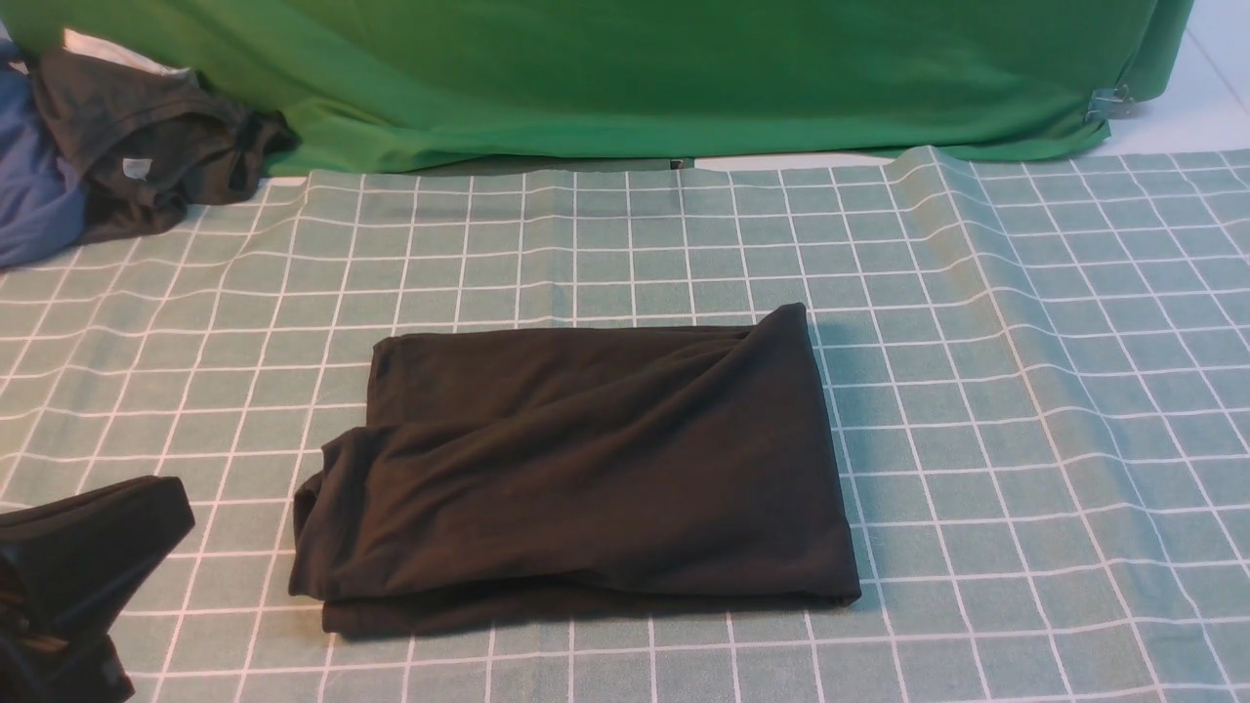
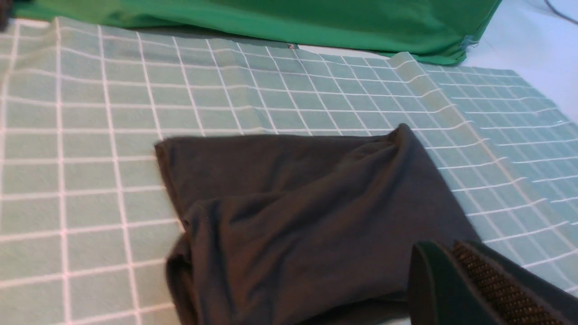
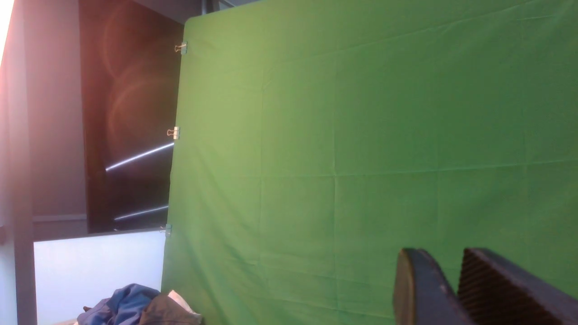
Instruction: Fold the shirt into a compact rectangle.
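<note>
A pale green tablecloth (image 1: 1025, 391) with a white grid covers the table, wrinkled in a few ridges toward the right of the front view; behind it, across the top of the frame, hangs a bright green cloth (image 1: 684, 78), held at its right end by a metal clip (image 1: 1110, 102). The shirt (image 1: 586, 469) lies in the centre of the front view, black, folded into a rough rectangle with soft creases and its left edge bunched and uneven; no gripper touches it. In the upper left corner a dark grey-brown garment (image 1: 146, 146) with a pale tag is piled against a blue cloth (image 1: 29, 195). The left gripper (image 2: 449, 280) shows in the lower right of its wrist view, its fingers pressed together and empty, high above the table to the left of the shirt; a dark part of the left arm (image 1: 68, 576) fills the lower left corner of the front view. The right gripper (image 3: 456, 280) faces the green cloth, its fingers standing slightly apart with a narrow gap, nothing between them.
</note>
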Tool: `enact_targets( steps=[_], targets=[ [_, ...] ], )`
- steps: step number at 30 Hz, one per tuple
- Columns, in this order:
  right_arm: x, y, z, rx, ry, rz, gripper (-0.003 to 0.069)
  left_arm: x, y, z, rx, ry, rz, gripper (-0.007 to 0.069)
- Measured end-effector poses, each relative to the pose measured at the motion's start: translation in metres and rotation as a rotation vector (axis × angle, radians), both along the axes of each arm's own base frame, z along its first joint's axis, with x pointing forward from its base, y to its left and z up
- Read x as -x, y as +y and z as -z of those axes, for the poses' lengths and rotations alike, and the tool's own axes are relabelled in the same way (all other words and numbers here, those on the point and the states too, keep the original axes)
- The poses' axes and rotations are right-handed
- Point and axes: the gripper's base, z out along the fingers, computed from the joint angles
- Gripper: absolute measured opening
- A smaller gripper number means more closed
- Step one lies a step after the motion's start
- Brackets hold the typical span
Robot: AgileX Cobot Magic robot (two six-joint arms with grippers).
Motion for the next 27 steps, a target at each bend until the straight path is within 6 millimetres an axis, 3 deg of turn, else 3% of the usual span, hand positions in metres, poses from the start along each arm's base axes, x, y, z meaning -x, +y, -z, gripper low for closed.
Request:
enact_targets(
  steps=[6,10,16,19,27],
  targets=[
    [0.000,0.000,0.000,0.000,0.000,0.000,0.0158,0.000,0.008,0.003,-0.101,-0.170,-0.057,0.0011],
    [0.000,0.000,0.000,0.001,-0.001,0.000,0.0165,0.008,0.016,0.021,-0.117,-0.291,-0.141,0.0011],
    [0.000,0.000,0.000,0.001,-0.001,0.000,0.0177,0.015,0.027,0.087,-0.194,-0.312,-0.283,0.0011],
    [0.000,0.000,0.000,0.001,-0.001,0.000,0.0182,0.014,0.029,0.108,-0.228,-0.276,-0.304,0.0011],
    [0.000,0.000,0.000,0.001,0.000,0.000,0.0202,0.014,0.030,0.112,-0.287,-0.258,-0.304,0.0011]
  ],
)
